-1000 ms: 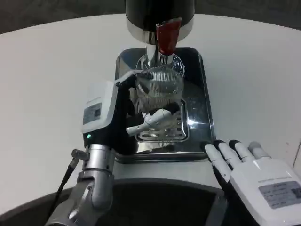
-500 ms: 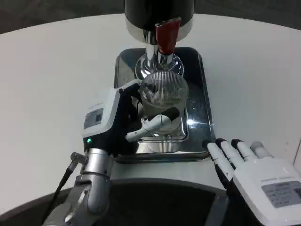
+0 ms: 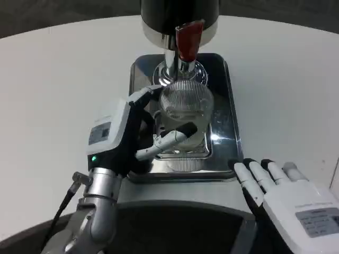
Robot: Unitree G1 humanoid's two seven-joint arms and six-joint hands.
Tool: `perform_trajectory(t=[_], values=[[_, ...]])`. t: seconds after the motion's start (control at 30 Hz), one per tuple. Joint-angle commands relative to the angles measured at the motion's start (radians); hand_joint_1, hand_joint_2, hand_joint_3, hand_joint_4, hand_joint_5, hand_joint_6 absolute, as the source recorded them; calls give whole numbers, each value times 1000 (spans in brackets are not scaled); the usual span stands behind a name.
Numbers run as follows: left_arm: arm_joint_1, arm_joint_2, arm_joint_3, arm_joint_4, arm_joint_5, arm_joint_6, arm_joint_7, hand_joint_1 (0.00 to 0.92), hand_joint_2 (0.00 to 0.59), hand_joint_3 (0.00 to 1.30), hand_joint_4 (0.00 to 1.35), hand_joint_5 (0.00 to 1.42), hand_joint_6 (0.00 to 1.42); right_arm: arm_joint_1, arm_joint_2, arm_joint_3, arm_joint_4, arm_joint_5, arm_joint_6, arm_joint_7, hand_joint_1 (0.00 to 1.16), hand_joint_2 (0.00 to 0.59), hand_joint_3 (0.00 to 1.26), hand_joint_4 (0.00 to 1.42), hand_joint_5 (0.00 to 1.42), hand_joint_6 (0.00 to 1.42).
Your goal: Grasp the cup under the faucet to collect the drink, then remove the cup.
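The left hand [image 3: 139, 132] is letting go of the ribbed cup [image 3: 185, 111] at the tray's [image 3: 231, 132] centre — the right hand [image 3: 288, 198] is resting released at five o'clock.

The left hand [image 3: 139, 135] has a white back with a grey label, a black palm, a green light and a silver forearm with a black cable. The right hand [image 3: 288, 198] is white, labelled, black-fingered beneath.

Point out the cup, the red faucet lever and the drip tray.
cup [image 3: 186, 103]: head view, on its ribbed glass wall.
red faucet lever [image 3: 188, 39]: head view, middle of the lever.
drip tray [image 3: 229, 114]: head view, on its bare right rim.
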Motion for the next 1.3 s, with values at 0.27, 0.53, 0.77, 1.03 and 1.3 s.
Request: perform_trajectory(t=[0.27, 0.53, 0.77, 1.03, 1.3], values=[[180, 80, 88, -259, -47, 24, -22, 39, 0, 394, 381, 674, 1095, 27, 2, -6, 5, 20, -6, -28, 743, 224, 0, 0, 0, 0], [304, 121, 174, -448, -85, 25, -73, 49, 0, 409, 392, 674, 1095, 10, 1, 0, 13, 20, -7, -24, 743, 224, 0, 0, 0, 0], [365, 186, 296, -629, -235, -20, -220, 21, 6, 409, 357, 488, 566, -4, 2, 1, 16, 16, -5, -13, 740, 229, 0, 0, 0, 0], [329, 342, 390, -664, -605, -117, -652, 0, 16, 208, 123, 235, 222, -38, 12, 5, 35, 4, 8, 2, 736, 233, 0, 0, 0, 0], [221, 427, 445, -652, -957, -29, -1108, 0, 34, 94, 0, 124, 128, -55, 35, 31, 54, -25, 19, 3, 734, 234, 0, 0, 0, 0]])
